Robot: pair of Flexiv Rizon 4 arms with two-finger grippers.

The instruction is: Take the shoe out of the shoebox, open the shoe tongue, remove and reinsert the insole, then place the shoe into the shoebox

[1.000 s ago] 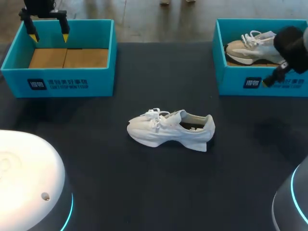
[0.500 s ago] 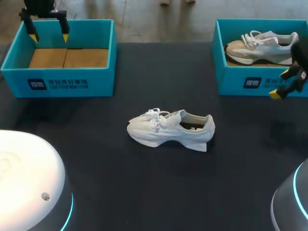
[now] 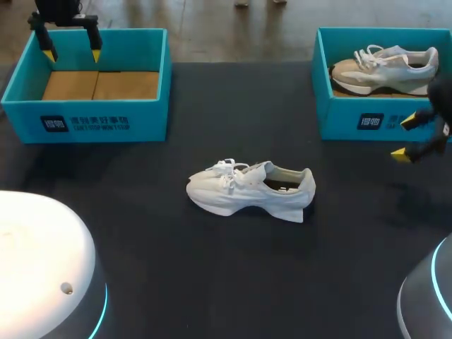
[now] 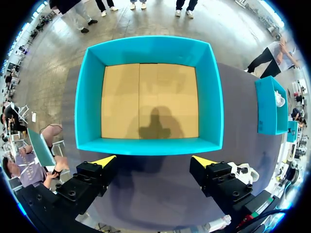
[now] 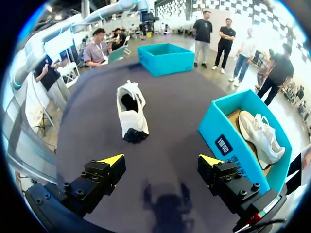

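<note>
White shoe ahead of right gripper, released | left gripper released, shoebox ahead

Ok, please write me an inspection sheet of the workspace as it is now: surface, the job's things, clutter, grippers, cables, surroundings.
Surface: dark table, nothing spilled on it.
Job's things: white shoe standing on its sole at the table's middle, outside both boxes. Left shoebox holds nothing, its cardboard floor is bare. Right shoebox holds a second shoe.
Clutter: nothing seen.
Grippers: left gripper open, over the left shoebox, holding nothing. Right gripper open, in front of the right shoebox, holding nothing.
Cables: nothing seen on the table.
Surroundings: nothing seen reaching over the table.
</note>
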